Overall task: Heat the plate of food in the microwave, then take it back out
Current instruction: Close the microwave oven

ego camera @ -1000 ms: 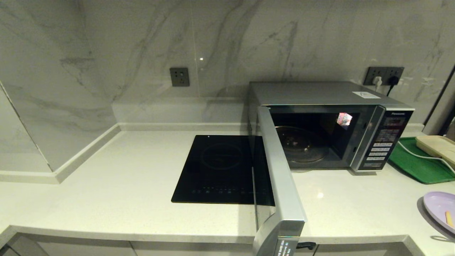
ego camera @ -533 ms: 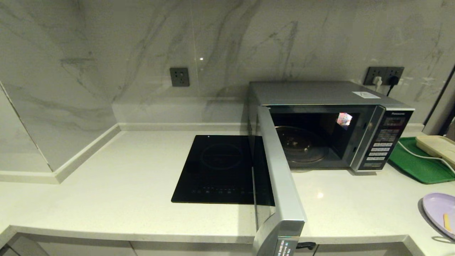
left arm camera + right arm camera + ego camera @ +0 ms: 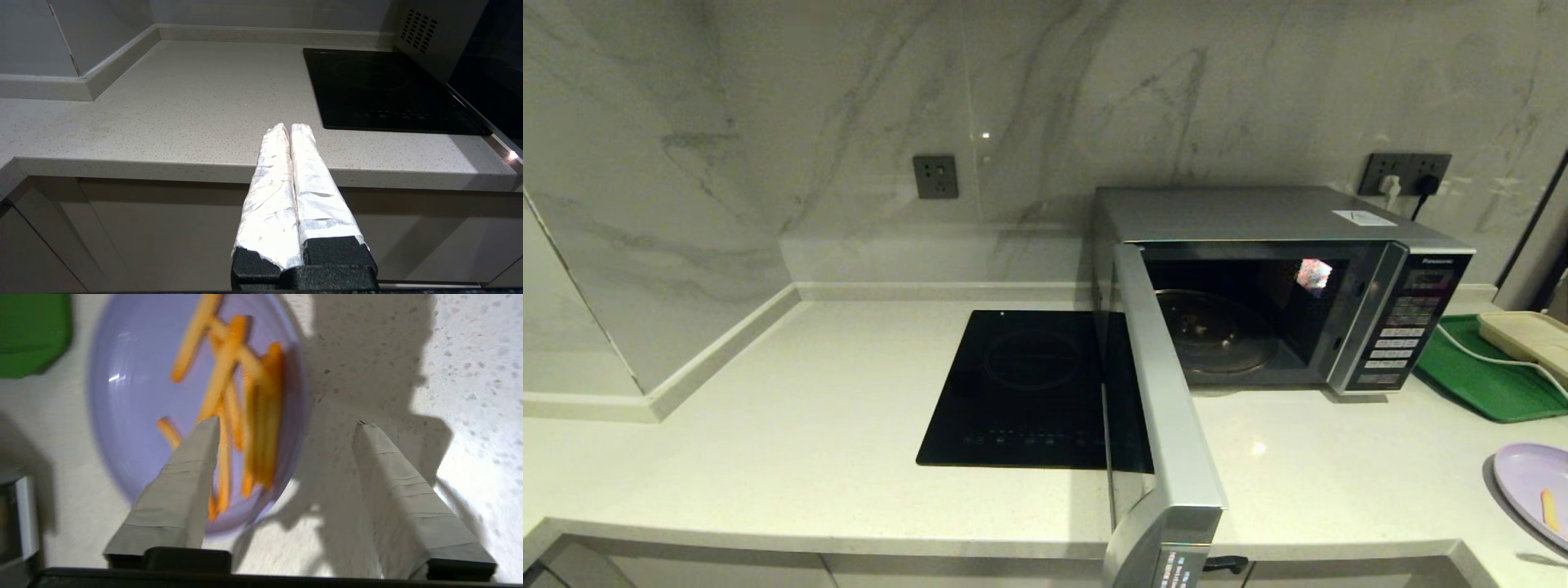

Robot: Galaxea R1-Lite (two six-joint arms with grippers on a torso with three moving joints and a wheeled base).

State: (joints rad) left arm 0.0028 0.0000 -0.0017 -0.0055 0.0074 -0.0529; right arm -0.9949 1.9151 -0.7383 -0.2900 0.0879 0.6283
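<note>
— At the right edge of the table [image 3: 768,457], well to the right of the microwave [image 3: 1282,286], where does the plate of food [image 3: 1531,482] stand?

— Flat on the surface, partly cut off in the head view. The right wrist view shows the plate of food from above, its orange fries heaped toward one side. The right gripper [image 3: 286,424] hangs over its rim with the fingers wide apart: one finger over the fries, the other over bare table beside the rim. Nothing is grasped yet.

— How far along is the task?

— Early, by the look of it. The microwave door [image 3: 1168,408] stands swung fully open toward the robot, and the glass turntable [image 3: 1217,331] inside is empty. Left to do: grasp the plate, carry it in, shut the door, heat, take it back out.

— And the other arm?

— The left gripper [image 3: 291,130] is parked above table height in front of the table edge, fingers pressed together, holding nothing.

— Anything in the way?

— The green tray [image 3: 1478,380] with a cream item and a white cable lies just behind the plate, beside the keypad. The black cooktop [image 3: 1021,384] sits left of the door. The path from plate to cavity looks open.
</note>
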